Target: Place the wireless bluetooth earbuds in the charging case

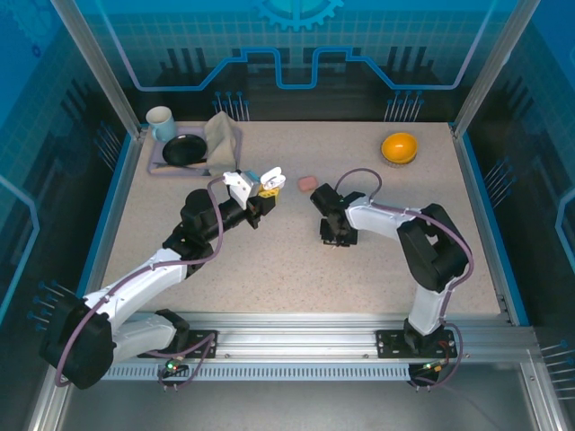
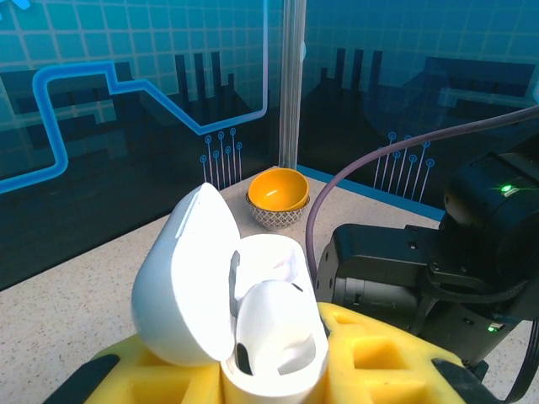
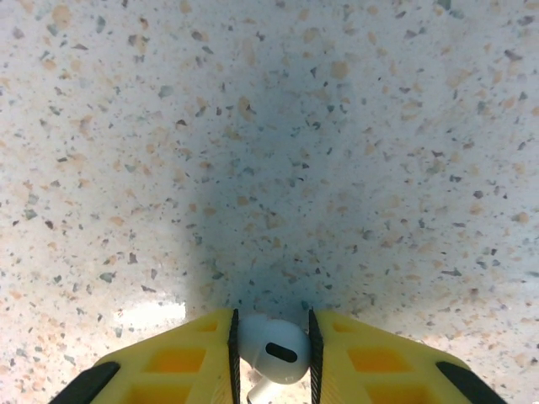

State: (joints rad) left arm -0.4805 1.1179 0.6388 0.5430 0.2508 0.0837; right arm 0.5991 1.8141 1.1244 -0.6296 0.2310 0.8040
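Right gripper (image 3: 271, 324) is part open around a white earbud (image 3: 274, 347), low over the desk (image 3: 269, 126), lower centre-right in the top view. The earbud is glossy, with a rounded head and a dark oval vent, between ribbed black pads on yellow moulded fingers (image 3: 168, 370). Head points to the top of the wrist frame and the stem runs off the bottom edge, so the long axis is roughly in line with the fingers. Can't tell if it touches the desk. The desk is matte, pale and stone-speckled, with the gripper's shadow in front of the fingers. Further back, mid-frame from above, the left gripper (image 1: 263, 191) is grasping the charging case (image 2: 278, 337), lifted off the desk. The case is a smooth white pebble shell. Its lid (image 2: 181, 278) is hinged open to the left of the wrist frame, with the wells facing the camera and one dark socket visible. Past the case, the right arm's black wrist housing (image 2: 421, 269) fills the right side, and its purple cable (image 2: 337, 189) arcs across. Just beyond the grippers a pink case (image 1: 307, 182) lies shut on the desk, between the two arms. Far right there is a glossy orange bowl (image 1: 399, 146) stacked in a patterned one. Far left is a lavender tray (image 1: 154, 167) with a black dish (image 1: 184, 151), a mug (image 1: 162, 121) and a beige folded item (image 1: 225, 135), cloth or bag, unclear.
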